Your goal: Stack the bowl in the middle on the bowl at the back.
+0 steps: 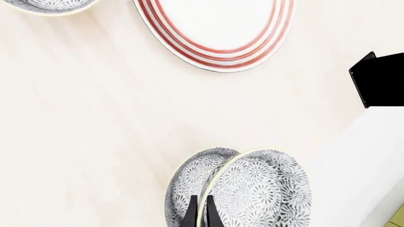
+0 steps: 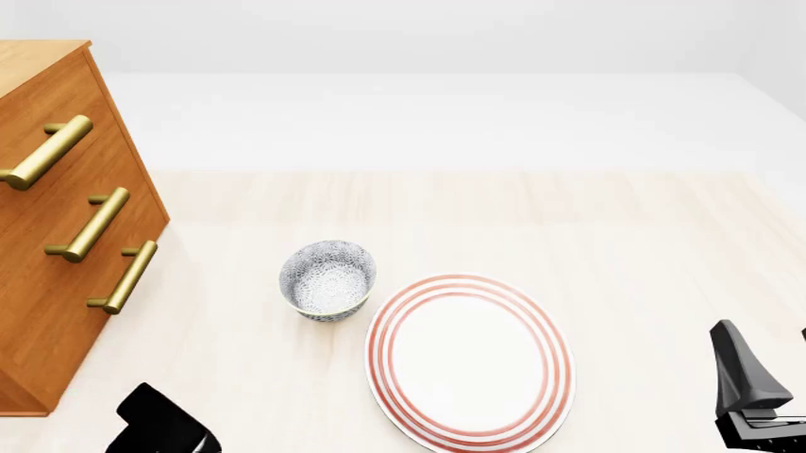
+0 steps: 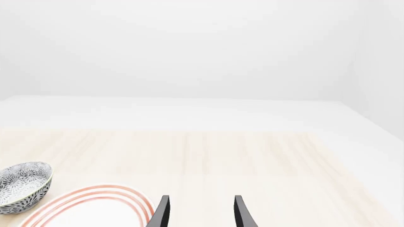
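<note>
In the left wrist view my left gripper (image 1: 201, 216) is shut on the rim of a small white bowl with a dense grey-blue pattern (image 1: 265, 189), the bowl in the middle. It hangs lifted above the table, and one finger is inside the rim, the other outside. This bowl is out of the front view, where only a black part of the left arm (image 2: 164, 427) shows. Its twin, the bowl at the back (image 2: 327, 279), stands upright on the table, also seen as the bowl at the frame edge (image 1: 50, 4) and as the bowl at the left (image 3: 22, 186). My right gripper (image 3: 200, 215) is open with nothing in it.
A large red-ringed white plate (image 2: 469, 359) lies just right of and nearer than the back bowl. A wooden drawer cabinet with brass handles (image 2: 57, 217) stands at the table's left. My right gripper (image 2: 752, 392) sits low at the front right.
</note>
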`<action>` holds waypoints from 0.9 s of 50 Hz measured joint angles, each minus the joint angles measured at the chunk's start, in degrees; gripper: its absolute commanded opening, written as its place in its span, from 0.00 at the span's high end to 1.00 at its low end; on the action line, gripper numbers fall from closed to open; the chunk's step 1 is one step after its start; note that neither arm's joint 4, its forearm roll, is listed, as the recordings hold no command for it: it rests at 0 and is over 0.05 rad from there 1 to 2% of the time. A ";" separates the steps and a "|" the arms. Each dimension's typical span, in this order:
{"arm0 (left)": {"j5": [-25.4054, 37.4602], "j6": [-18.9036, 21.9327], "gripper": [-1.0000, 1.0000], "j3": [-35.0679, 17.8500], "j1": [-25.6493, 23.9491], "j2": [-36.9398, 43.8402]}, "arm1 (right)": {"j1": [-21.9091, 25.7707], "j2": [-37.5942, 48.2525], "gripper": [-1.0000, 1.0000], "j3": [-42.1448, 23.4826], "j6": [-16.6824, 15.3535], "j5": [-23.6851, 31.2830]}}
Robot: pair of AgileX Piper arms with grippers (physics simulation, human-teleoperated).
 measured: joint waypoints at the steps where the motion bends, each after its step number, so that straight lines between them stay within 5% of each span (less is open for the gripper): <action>1: -0.29 -0.09 1.00 0.30 -0.10 0.14 | 0.00 0.00 0.00 0.00 0.00 0.00; 18: -2.53 -0.89 1.00 3.70 -0.71 0.98 | -0.01 0.03 0.00 0.01 0.02 0.03; 19: -2.53 -0.87 0.00 3.80 -0.67 0.96 | -0.01 0.03 0.00 0.01 0.02 0.03; 45: -1.87 0.65 0.00 4.13 0.07 0.18 | 0.01 0.02 0.00 0.00 -0.02 0.07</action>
